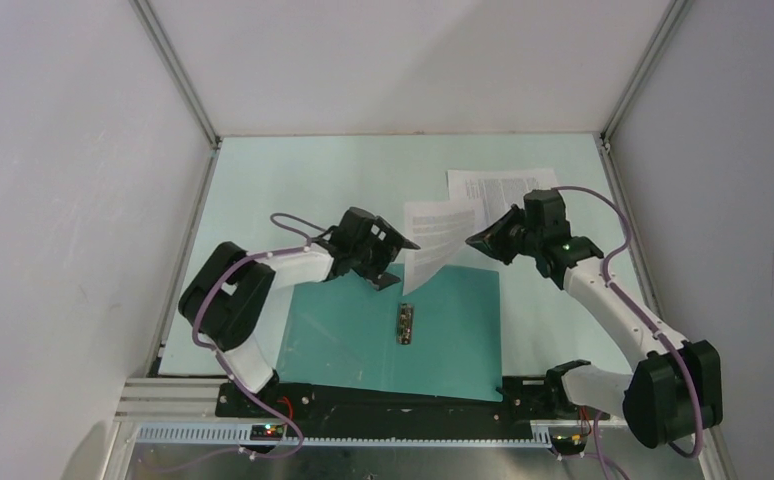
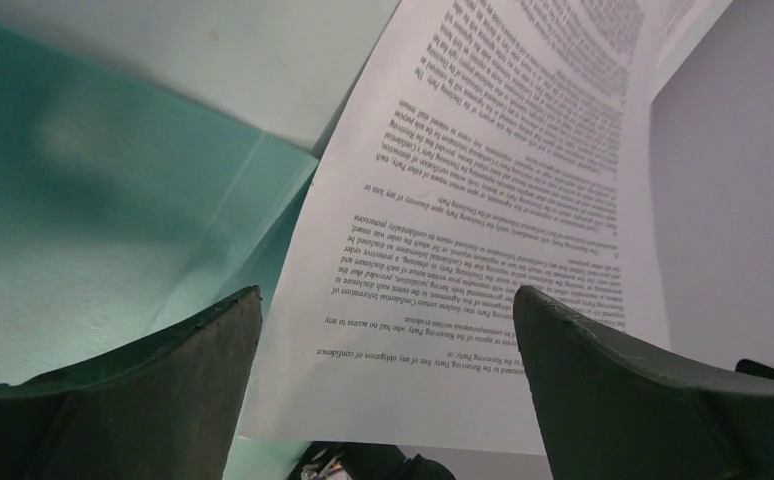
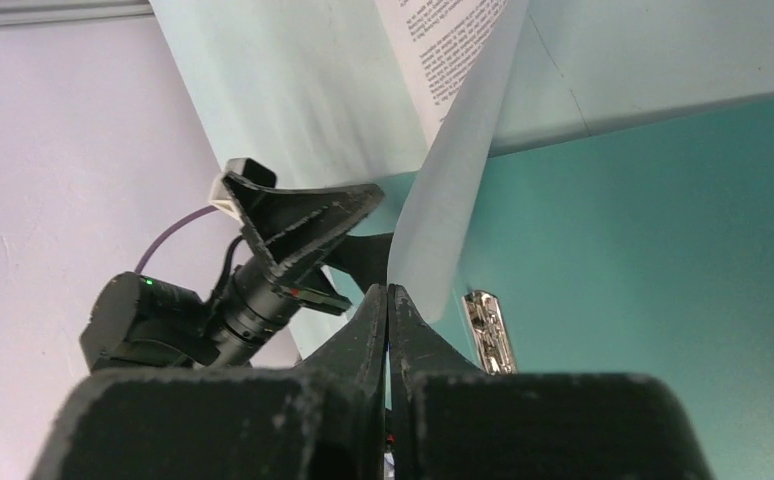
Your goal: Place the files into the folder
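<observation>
While the pale mint bench (image 1: 293, 170) carries everything, the thin, flat dark teal-green folder (image 1: 453, 340) lies opened out at its near middle, between the two arms. Of the two white paper sheets covered in black print, the second sheet (image 1: 508, 187) lies flat on the bench just beyond the folder's far right corner, and the lifted sheet (image 1: 438, 235) hangs curled in the air over the folder's far edge. Such paper is very light, limp and easily creased, so it is best pinched thinly at an edge or corner and steadied at a second edge against sagging. The right gripper (image 3: 388, 295) is clamped together on one edge of the lifted sheet, which rises from its fingertips in a bowed band. The left gripper (image 2: 385, 310) stands with jaws wide apart, facing the printed side from the left. The sheet seems to sit just beyond its fingertips rather than between them, though the wrist view is too close to be sure. A small silver metal clip (image 1: 404, 323) lies at the folder's spine, near the sheet's lower corner.
</observation>
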